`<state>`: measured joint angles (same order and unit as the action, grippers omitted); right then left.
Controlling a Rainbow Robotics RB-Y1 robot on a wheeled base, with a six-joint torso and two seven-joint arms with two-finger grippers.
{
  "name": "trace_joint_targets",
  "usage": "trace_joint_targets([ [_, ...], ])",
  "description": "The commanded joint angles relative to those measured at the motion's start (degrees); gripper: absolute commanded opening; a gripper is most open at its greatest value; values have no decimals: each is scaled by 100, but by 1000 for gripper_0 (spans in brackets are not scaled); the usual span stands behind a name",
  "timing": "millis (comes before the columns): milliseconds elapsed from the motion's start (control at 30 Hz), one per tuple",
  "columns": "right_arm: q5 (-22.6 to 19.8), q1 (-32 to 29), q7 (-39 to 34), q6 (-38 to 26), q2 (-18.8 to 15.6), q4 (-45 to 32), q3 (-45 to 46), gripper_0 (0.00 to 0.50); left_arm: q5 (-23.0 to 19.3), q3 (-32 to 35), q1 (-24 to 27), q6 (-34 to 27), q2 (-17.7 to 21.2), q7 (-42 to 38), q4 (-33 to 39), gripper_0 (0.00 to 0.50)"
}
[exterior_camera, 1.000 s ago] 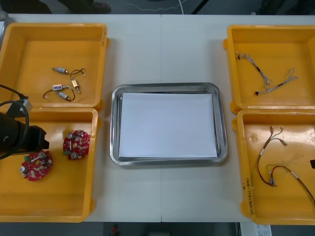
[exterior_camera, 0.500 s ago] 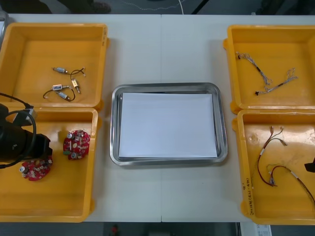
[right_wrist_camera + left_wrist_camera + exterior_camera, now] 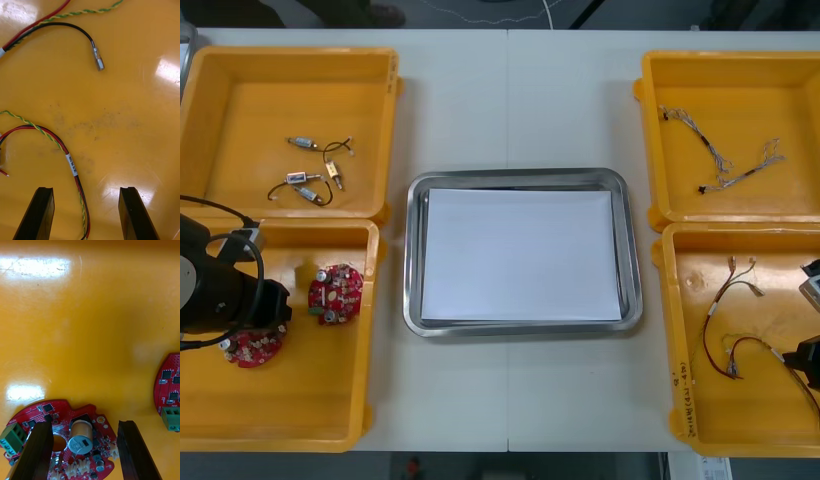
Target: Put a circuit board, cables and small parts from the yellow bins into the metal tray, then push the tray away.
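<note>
Red circuit board (image 3: 80, 435) between spread left end effector (image 3: 84, 424) fingers.

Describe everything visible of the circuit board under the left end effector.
The circuit board is round and red, lying flat on the floor of the near left yellow bin. It carries a silver cylinder, a green terminal block, white connectors and a hole. The left end effector is open right over it; contact is unclear.

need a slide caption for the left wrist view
Left gripper open above a round red circuit board in a yellow bin, second board nearby.
</note>
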<state>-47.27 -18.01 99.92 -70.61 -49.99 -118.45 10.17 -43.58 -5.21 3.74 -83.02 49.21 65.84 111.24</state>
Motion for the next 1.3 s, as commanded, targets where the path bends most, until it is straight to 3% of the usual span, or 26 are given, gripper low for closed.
trace_joint_targets([
  [33, 42, -150, 221, 224, -213, 155, -191, 500, 78, -86, -199, 172, 45, 438, -15, 500],
  [167, 95, -159, 229, 311, -213, 199, -279, 500, 86, -94, -207, 181, 45, 438, -24, 500],
  [200, 130, -150, 212, 382, -213, 234, -314, 500, 86, -94, -216, 181, 45, 430, -15, 470],
  [233, 130, -150, 212, 417, -213, 261, -341, 500, 86, -86, -216, 181, 45, 430, -24, 425],
  [300, 130, -150, 203, 654, -213, 393, -464, 500, 78, -94, -216, 181, 45, 438, -15, 226],
  [367, 130, -150, 194, 804, -205, 489, -560, 500, 69, -94, -216, 181, 45, 447, -15, 58],
  [400, 121, -150, 194, 865, -205, 533, -587, 500, 60, -94, -216, 181, 45, 438, -15, 6],
  [867, 271, -167, 115, 953, -205, 568, -762, 500, -81, 73, -216, 110, 115, 421, 205, 3],
  [1300, 420, -167, -8, 1094, -205, 568, -938, 500, -423, 688, 127, -1067, 229, 377, 917, 1],
])
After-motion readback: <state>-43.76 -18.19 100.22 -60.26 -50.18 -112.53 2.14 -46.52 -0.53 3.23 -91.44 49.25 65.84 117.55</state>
